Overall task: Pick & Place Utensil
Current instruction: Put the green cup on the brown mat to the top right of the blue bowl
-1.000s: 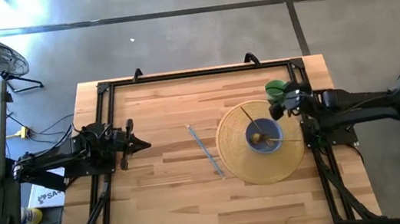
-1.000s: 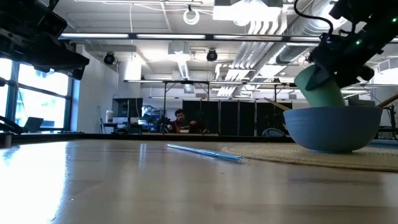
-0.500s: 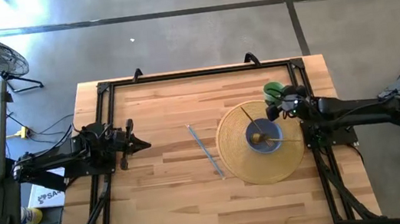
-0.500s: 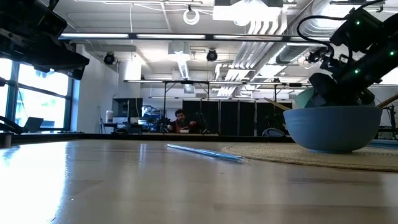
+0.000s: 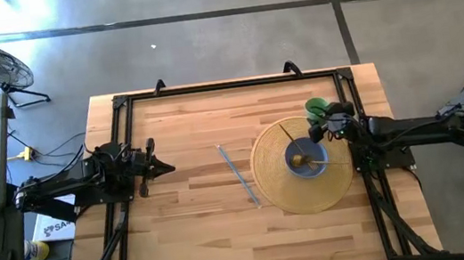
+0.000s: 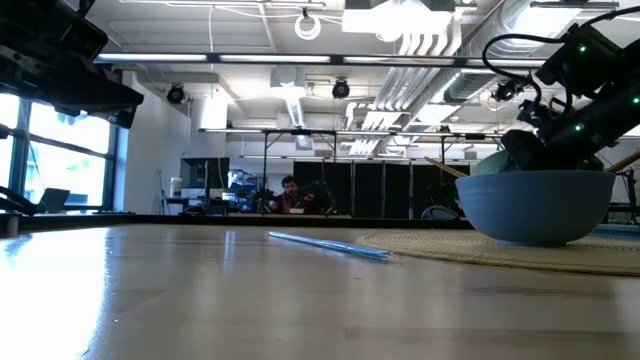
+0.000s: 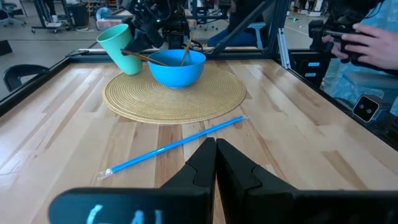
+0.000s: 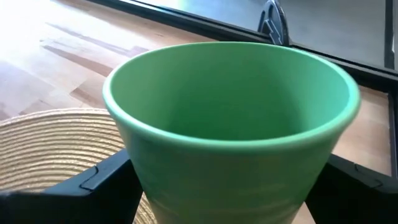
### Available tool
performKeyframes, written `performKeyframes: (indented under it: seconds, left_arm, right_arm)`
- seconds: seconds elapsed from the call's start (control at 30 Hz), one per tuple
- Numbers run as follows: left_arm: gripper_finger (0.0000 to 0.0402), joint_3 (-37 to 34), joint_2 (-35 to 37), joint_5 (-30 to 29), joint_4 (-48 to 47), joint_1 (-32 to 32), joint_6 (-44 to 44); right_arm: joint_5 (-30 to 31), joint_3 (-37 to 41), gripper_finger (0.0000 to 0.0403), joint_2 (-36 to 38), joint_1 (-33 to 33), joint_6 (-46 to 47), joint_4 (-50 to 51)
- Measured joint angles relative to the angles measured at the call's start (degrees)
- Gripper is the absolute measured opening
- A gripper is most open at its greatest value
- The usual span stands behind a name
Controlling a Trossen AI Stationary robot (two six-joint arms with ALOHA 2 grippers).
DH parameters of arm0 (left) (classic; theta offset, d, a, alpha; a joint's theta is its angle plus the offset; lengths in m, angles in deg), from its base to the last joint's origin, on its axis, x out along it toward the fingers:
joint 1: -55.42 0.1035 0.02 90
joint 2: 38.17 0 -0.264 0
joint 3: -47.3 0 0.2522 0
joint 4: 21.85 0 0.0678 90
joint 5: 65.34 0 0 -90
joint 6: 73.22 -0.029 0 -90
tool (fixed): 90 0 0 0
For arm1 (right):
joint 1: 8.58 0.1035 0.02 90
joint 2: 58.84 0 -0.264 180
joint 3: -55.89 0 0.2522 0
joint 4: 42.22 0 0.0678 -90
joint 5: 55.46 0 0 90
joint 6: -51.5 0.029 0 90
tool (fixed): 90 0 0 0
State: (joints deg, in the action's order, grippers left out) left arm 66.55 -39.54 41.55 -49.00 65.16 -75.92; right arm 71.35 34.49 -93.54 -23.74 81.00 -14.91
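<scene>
A green cup (image 8: 230,124) is in my right gripper (image 8: 227,180), at the far right of the table, just beyond the round woven mat (image 5: 275,183). It also shows in the high view (image 5: 317,104) and, tilted, in the left wrist view (image 7: 118,45). A blue bowl (image 5: 305,154) stands on the mat with thin wooden sticks (image 7: 185,51) leaning in it. A blue straw (image 5: 240,176) lies flat on the table left of the mat. My left gripper (image 5: 163,166) is shut and empty at the table's left. My right gripper pinches the green cup's outer wall (image 8: 149,186) between its two fingers (image 8: 102,177), one on each side, below the rim. The fingers come from the table's right. The cup is tilted; whether its base touches the table I cannot tell.
A black frame (image 5: 209,88) runs around the tabletop. A person's hands (image 7: 367,43) show beyond the table's near edge in the left wrist view. Bare wood lies between the straw and my left gripper.
My right gripper has gone down with the green cup and a little toward the table's left. In the low view the cup has sunk from above the bowl's rim to mostly behind the bowl.
</scene>
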Motion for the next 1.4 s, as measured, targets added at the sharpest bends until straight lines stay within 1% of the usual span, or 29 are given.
performKeyframes:
  seconds: [0.1,0.2,0.33,0.53,0.77,0.87,1.0,1.1,1.23,1.4]
  left_arm:
    - [0.0010,0.0,0.0,0.0,0.0,0.0,0.0]
    - [0.0010,0.0,0.0,0.0,0.0,0.0,0.0]
    - [0.0010,0.0,0.0,0.0,0.0,0.0,0.0]
    - [0.0010,0.0,0.0,0.0,0.0,0.0,0.0]
    - [0.0010,0.0,0.0,0.0,0.0,0.0,0.0]
    - [0.0010,0.0,0.0,0.0,0.0,0.0,0.0]
    - [0.0010,0.0,0.0,0.0,0.0,0.0,0.0]
    - [0.0010,0.0,0.0,0.0,0.0,0.0,0.0]
    - [0.0010,0.0,0.0,0.0,0.0,0.0,0.0]
    - [0.0010,0.0,0.0,0.0,0.0,0.0,0.0]
  right_arm:
    - [0.7,0.0,0.0350,0.0,0.8,-1.5,-0.5]
    - [3.0,0.1,0.0350,0.9,2.4,-1.6,0.7]
    - [6.8,0.1,0.0350,3.2,6.2,1.2,4.9]
    - [13.7,0.1,0.0350,8.2,12.5,2.9,7.9]
    - [18.1,0.6,0.0350,12.0,17.1,4.8,10.1]
    - [18.8,0.6,0.0350,12.0,18.5,5.4,10.1]
    - [17.5,0.6,0.0350,11.5,19.2,8.0,10.1]
    - [18.2,0.6,0.0350,10.3,19.5,9.6,10.1]
    - [17.8,0.6,0.0350,7.5,19.5,12.9,9.8]
    - [18.7,0.6,0.0351,2.9,19.4,17.2,9.4]
